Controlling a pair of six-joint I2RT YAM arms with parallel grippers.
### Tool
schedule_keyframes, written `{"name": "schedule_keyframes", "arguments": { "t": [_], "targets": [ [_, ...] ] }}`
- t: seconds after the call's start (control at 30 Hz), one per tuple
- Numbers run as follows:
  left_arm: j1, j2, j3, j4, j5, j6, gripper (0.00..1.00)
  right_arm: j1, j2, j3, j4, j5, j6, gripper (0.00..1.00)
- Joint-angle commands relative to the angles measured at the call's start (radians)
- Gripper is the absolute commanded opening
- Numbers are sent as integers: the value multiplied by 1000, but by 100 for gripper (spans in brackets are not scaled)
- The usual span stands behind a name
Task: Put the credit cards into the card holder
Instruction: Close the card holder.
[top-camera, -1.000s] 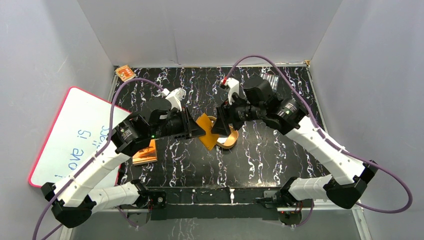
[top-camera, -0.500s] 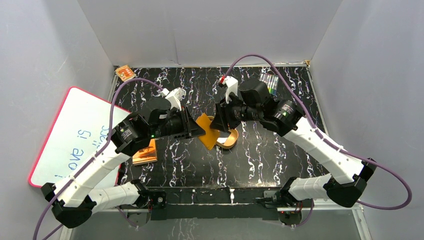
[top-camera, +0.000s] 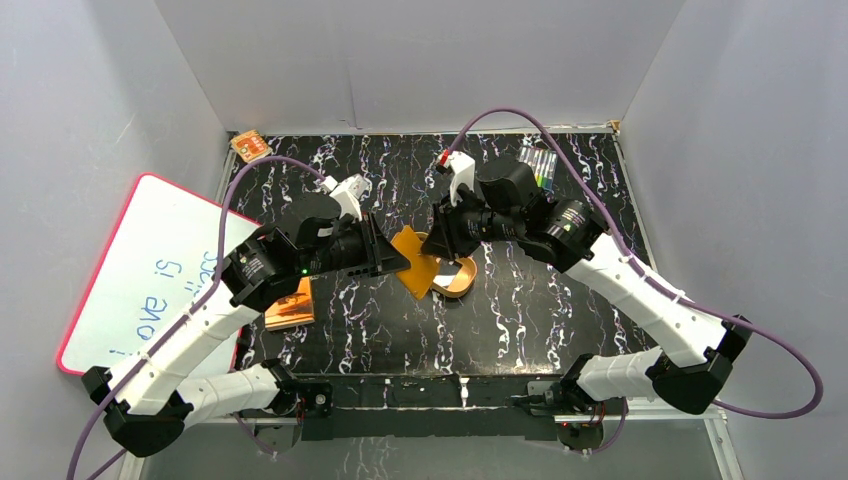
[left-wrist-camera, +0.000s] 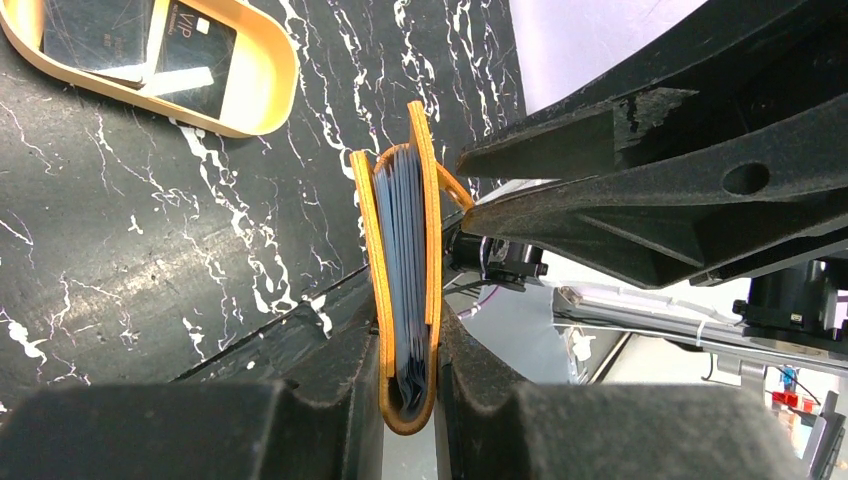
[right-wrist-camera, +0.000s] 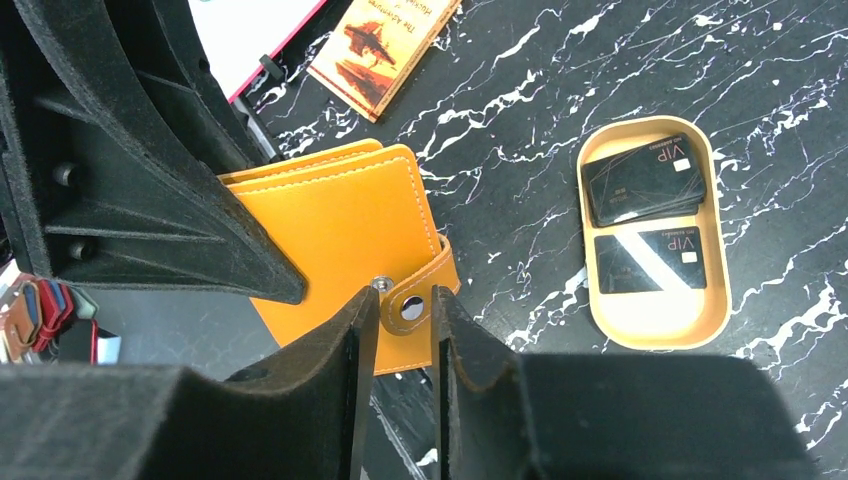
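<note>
Between left fingers (left-wrist-camera: 335, 385), card holder (left-wrist-camera: 405, 250) sits clamped; right fingers (right-wrist-camera: 355, 385) are closing on its tab (right-wrist-camera: 412, 305).

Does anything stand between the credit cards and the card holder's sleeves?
Yes: the card holder is closed, the left pincer clamping its covers together over the sleeves. The credit cards lie apart in the tray.

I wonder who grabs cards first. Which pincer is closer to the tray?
Right. The right pincer is nearer the tray; the left pincer is farther, across the wallet it holds.
</note>
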Motion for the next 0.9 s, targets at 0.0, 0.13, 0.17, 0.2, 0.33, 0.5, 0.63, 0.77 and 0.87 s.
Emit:
{"name": "schedule_keyframes", "arguments": {
  "t": [0.0, 0.13, 0.17, 0.2, 0.33, 0.5, 0.63, 0.77, 0.87],
  "targets": [
    [7, -29, 6, 20, 33, 5, 0, 6, 5, 19, 46, 12, 10, 31],
    [9, -30, 4, 20, 33, 4, 0, 5, 1, 19, 44, 19, 10, 23],
    [11, -30, 3, 19, 33, 5, 0, 5, 0, 18, 43, 18, 12, 22],
    [10, -30, 3, 19, 33, 5, 0, 4, -1, 18, 43, 19, 12, 21],
    [11, -30, 3, 19, 33, 4, 0, 6, -7, 19, 38, 21, 13, 10],
    [12, -32, 2, 20, 33, 4, 0, 5, -14, 12, 38, 14, 19, 0],
    [12, -34, 0, 24, 34, 4, 0, 3, -27, -9, 72, -38, 38, 0],
    [12, -36, -3, 25, 36, 5, 0, 3, -36, -32, 116, -94, 60, 0],
    [12, -39, -2, 27, 38, 3, 0, 3, -34, -35, 126, -103, 67, 0]
  ]
}}
